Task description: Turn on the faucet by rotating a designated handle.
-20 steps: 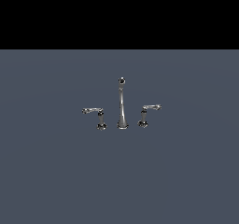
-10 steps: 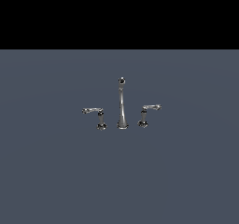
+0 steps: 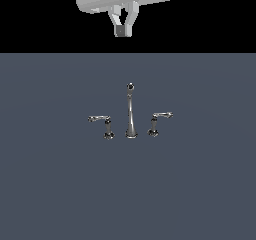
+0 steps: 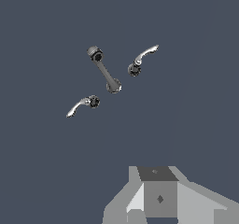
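The exterior view is taken up mostly by a flat slate-blue surface (image 3: 60, 184), whose near part is seen as bare. Toward the middle of it, the faucet (image 3: 131, 111) is set upright as three separate chrome pieces in a row. The tall tapering spout (image 3: 130, 115) is placed in the centre, topped by a ball-like tip. On the exterior view's right, just beside the spout but apart from it, the handle (image 3: 157, 122) is carried on a short dark-footed post, its thin arm directed to the right with a slightly upturned end. On the exterior view's left, the twin lever (image 3: 102, 124) is mirrored, its arm pointed left. Nearer the camera and high above, against black, the pale arm body is seen with the gripper (image 3: 123, 30) hung beneath it, well apart from the faucet. Its fingers are seen converging downward to a narrow tip; whether they are parted or closed cannot be told. In the wrist view, the three pieces are seen from above, well clear of the grey gripper body (image 4: 158, 197).
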`<state>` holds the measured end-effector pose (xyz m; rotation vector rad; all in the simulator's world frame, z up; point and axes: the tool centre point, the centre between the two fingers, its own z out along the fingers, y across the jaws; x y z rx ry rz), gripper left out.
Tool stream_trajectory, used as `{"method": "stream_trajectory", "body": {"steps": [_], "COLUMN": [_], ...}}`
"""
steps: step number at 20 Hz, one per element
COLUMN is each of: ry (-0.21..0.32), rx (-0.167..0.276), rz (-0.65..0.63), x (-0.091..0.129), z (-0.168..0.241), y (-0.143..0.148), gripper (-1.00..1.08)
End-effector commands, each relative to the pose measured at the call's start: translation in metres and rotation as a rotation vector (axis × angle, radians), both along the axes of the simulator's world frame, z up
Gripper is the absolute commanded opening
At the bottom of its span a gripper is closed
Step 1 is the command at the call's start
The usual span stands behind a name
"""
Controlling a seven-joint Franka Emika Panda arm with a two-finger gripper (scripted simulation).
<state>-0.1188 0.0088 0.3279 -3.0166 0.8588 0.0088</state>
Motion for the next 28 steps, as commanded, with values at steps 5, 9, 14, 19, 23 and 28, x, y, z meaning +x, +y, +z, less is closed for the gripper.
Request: {"method": "stream_trajectory", "body": {"steps": [5,9,14,19,23,28], "ry": [-0.001,-0.001,-0.001,-0.001,-0.001,-0.001], "rx": [0.001,0.000,-0.001,-0.004,-0.007,-0.009], "rz": [-0.162,-0.259,-0.383,-0.510,-0.616,-0.740], "x": [0.037,0.059,0.085,0.109,0.128,0.146], "z": [-0.044,-0.071,-0.104,-0.138,-0.166,-0.199], "y": [-0.011,-0.021,-0.037,-0.057,-0.077,-0.102], "gripper": [-1.00,-1.00,-1.00,-1.00,-1.00,-1.00]}}
